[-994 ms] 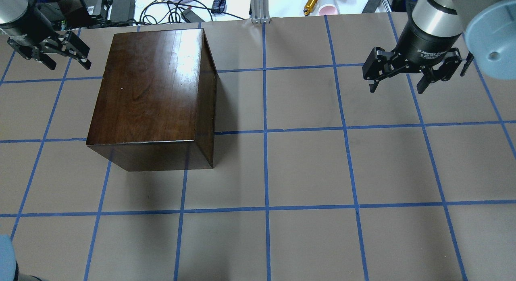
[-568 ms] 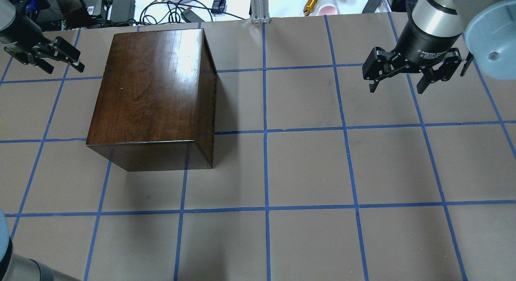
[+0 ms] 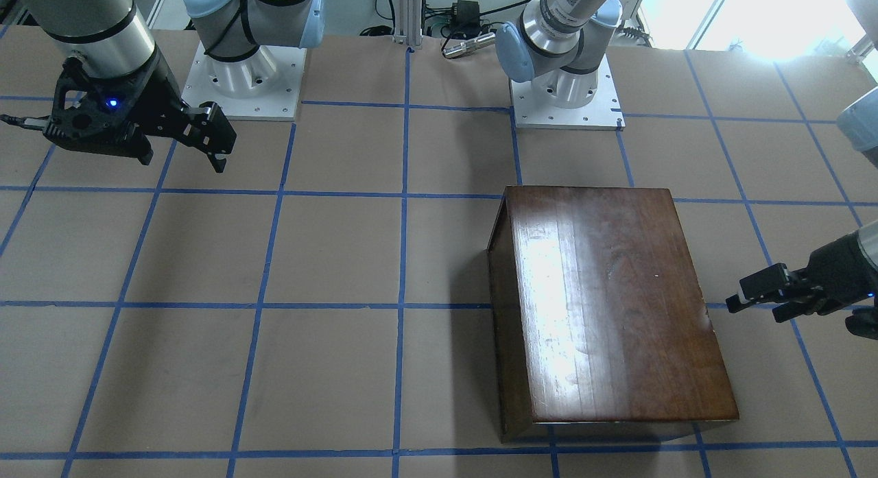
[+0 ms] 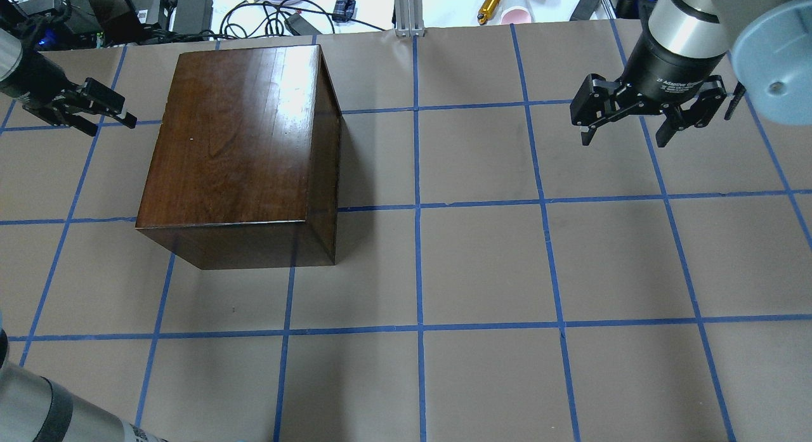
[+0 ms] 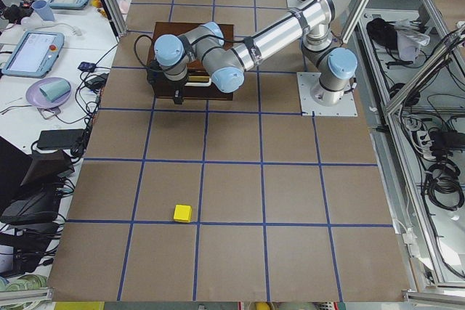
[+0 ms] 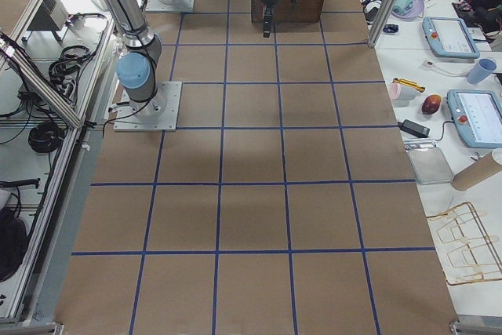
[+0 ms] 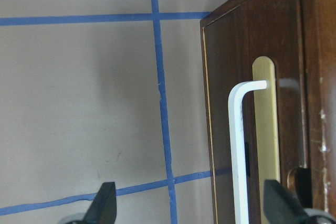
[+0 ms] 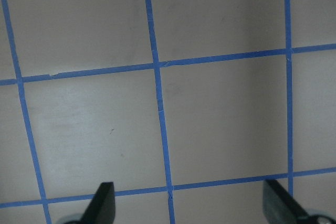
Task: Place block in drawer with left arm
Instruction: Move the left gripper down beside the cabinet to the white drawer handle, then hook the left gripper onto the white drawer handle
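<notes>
The yellow block (image 5: 182,213) shows only in the exterior left view, on the table well away from the box. The dark wooden box (image 4: 238,144) stands left of centre. Its drawer (image 7: 220,129) is shut; the dark front panel with the metal pull (image 7: 236,150) fills the right of the left wrist view. My left gripper (image 4: 114,125) is open and empty, level with the box's left side and pointing mostly down; it also shows in the front-facing view (image 3: 754,310). My right gripper (image 4: 625,139) is open and empty, held over the table to the right of the box.
Brown table (image 4: 482,264) with a blue tape grid. Cables, chargers and small items (image 4: 190,7) lie beyond the far edge. The two arm bases (image 3: 240,80) stand on the robot's side of the table.
My left gripper has moved down and left, away from the box, and has turned a little, its fingers still pointing mostly down. The right arm and the box have not moved.
</notes>
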